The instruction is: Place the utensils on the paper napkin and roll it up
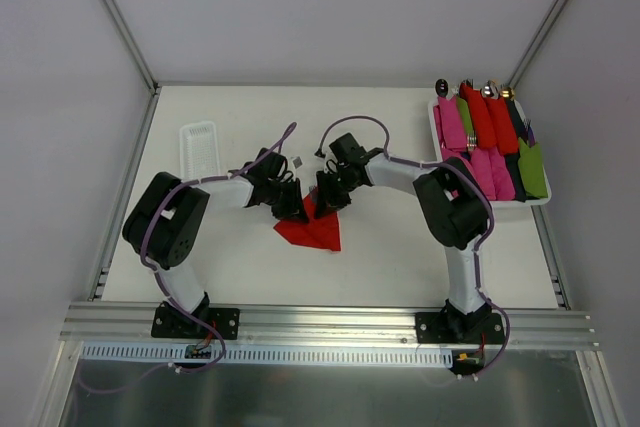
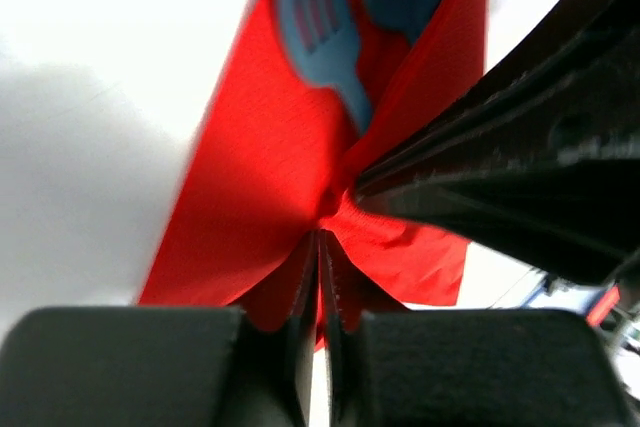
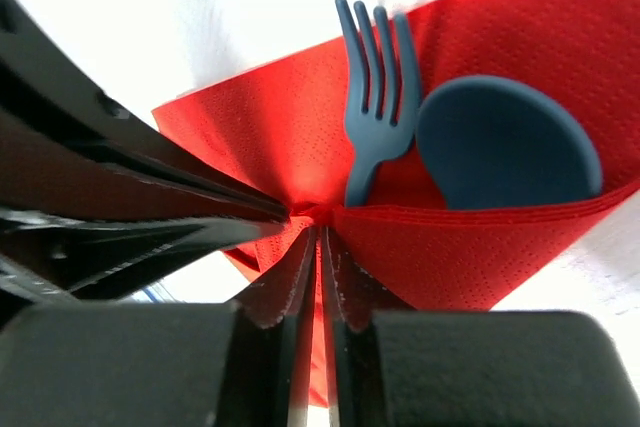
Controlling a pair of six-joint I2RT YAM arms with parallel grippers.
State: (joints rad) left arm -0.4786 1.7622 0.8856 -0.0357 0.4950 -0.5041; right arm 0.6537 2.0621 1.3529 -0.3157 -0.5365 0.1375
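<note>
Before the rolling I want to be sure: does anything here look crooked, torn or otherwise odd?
No tear or spill shows. The thin red paper napkin is folded over the blue plastic fork and blue plastic spoon, but bunched at one spot, where the left gripper and right gripper both pinch it.

Bright even light, blurred left wrist close-up

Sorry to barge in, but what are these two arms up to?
Both arms are working on the red paper napkin. The left claw and right claw are each pinched shut on a fold of it, close together. A blue fork and spoon lie on the napkin, one edge folded up over their handles. It is not rolled yet.
</note>
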